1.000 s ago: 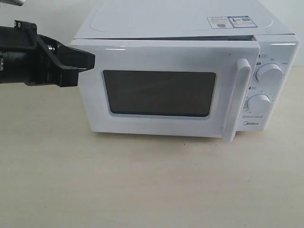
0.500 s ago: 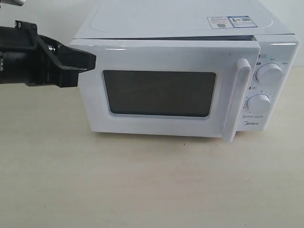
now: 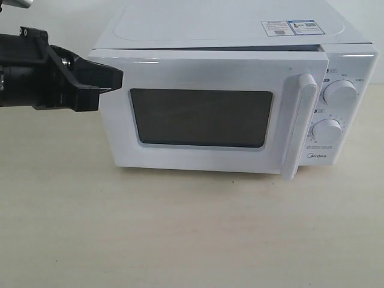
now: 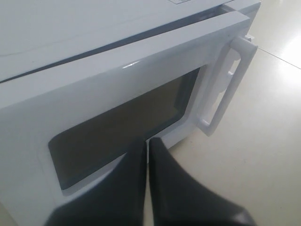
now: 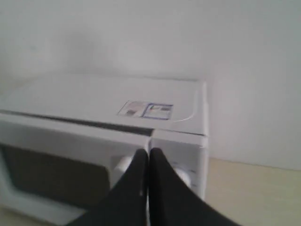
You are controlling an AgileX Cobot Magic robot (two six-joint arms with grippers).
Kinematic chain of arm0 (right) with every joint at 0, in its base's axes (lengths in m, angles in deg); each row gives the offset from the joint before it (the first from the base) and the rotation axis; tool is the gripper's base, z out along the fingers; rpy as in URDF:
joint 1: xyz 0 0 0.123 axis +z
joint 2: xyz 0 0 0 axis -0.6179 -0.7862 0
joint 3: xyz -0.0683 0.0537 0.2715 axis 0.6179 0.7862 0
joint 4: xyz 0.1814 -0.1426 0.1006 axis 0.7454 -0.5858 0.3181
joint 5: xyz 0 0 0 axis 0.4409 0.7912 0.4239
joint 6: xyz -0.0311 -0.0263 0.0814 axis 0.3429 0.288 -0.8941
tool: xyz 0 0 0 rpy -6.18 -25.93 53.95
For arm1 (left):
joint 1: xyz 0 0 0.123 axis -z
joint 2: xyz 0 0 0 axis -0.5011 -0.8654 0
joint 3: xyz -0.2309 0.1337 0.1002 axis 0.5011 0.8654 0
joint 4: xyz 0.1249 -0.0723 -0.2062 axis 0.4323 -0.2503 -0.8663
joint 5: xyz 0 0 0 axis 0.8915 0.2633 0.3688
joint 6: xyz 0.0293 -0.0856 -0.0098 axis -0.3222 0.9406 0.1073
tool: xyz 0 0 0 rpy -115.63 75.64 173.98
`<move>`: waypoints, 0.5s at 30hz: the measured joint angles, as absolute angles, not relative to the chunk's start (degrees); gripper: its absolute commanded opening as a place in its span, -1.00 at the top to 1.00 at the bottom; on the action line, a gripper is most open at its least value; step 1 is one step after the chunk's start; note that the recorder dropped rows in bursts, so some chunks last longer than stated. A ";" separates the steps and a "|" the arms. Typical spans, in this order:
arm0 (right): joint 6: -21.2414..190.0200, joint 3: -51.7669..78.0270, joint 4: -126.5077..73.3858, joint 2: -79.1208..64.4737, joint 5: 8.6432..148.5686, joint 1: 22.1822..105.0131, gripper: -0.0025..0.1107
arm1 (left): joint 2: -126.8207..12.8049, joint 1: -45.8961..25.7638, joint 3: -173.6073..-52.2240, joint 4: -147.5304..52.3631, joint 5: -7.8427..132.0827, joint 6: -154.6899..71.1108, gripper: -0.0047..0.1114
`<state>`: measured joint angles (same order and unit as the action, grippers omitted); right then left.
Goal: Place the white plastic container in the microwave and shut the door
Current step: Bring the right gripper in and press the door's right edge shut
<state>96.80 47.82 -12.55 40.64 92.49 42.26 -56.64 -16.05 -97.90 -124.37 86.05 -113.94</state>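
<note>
The white microwave stands on the table with its door almost shut, a narrow gap still showing along the top edge and at the handle. My left gripper is shut and empty, its tips in front of the door's upper left corner. From the left wrist the shut fingers point at the door's dark window. The right gripper is shut too, hovering near the microwave's knob side; it is outside the exterior view. The white plastic container is hidden.
Two round knobs sit on the control panel at the right. Stickers lie on the microwave top. The beige table stretches in front, and a white wall stands behind.
My left gripper has crept a little to the right in front of the door's left corner, and the door has not moved.
</note>
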 measured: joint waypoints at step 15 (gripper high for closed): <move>133.42 42.32 17.54 0.22 67.55 71.62 0.96 | -56.64 -16.05 -97.90 -124.37 86.05 -114.05 0.85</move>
<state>133.42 42.32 17.54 0.22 67.55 71.62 -56.64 -16.05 -97.90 -124.37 86.05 -114.05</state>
